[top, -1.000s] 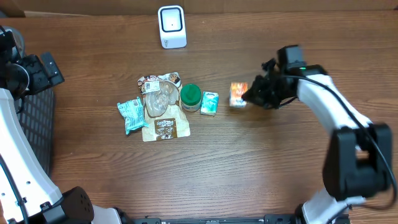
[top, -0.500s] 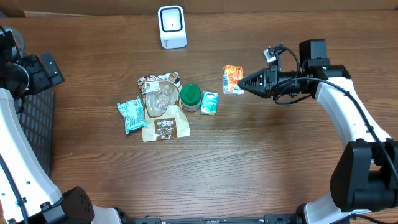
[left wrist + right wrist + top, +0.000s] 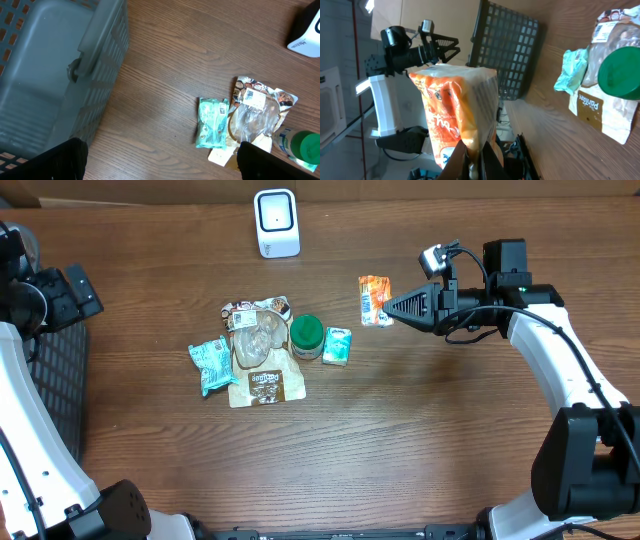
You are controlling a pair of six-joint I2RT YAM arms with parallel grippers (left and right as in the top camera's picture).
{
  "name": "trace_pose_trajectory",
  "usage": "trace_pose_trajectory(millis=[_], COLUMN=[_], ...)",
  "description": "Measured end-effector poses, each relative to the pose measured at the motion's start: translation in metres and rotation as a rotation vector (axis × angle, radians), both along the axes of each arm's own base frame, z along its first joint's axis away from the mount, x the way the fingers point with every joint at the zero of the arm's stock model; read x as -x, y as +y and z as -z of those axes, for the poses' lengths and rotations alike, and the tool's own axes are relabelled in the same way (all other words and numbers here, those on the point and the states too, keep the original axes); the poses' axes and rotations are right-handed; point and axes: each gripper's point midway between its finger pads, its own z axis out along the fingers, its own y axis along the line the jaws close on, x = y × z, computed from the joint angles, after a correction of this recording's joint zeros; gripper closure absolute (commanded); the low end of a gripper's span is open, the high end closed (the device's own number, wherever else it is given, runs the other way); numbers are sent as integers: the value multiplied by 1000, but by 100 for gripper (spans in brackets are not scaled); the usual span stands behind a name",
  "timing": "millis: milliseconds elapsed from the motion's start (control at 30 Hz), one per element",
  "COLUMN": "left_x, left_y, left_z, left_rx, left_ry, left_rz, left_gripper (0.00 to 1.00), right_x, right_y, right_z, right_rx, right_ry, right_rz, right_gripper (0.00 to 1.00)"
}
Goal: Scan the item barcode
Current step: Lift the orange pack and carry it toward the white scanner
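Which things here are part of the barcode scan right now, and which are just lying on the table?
In the job: orange packet, held in the right gripper; white scanner.

Lying about: teal packet; brown pouch; green-lid jar; teal box.

Both arms are built of glossy white shells joined by matte black joint housings. The right arm [image 3: 560, 370] has a small green light [image 3: 515, 278] on its black wrist block, thin black cables [image 3: 474, 260] looping beside it, and a pale, boxy camera [image 3: 433, 260]. The right gripper [image 3: 392, 310] is black and tapers to a wedge. The left arm [image 3: 25, 430] has a round black base [image 3: 125, 510]; its fingers [image 3: 50, 160] are blunt and black.
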Motion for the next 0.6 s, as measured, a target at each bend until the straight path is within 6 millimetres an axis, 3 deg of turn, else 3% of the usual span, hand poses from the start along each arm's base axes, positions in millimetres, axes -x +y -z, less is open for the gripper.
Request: trace_pose_trajectory(millis=[600], left_x=[0], left_y=[0], left_z=[0], left_rx=[0], left_ry=[0], left_rz=[0], left_gripper=[1], right_x=[-20], right_y=[0], right_z=[-17], right_rx=[-10], right_ry=[75], right_rz=[2], right_gripper=[96])
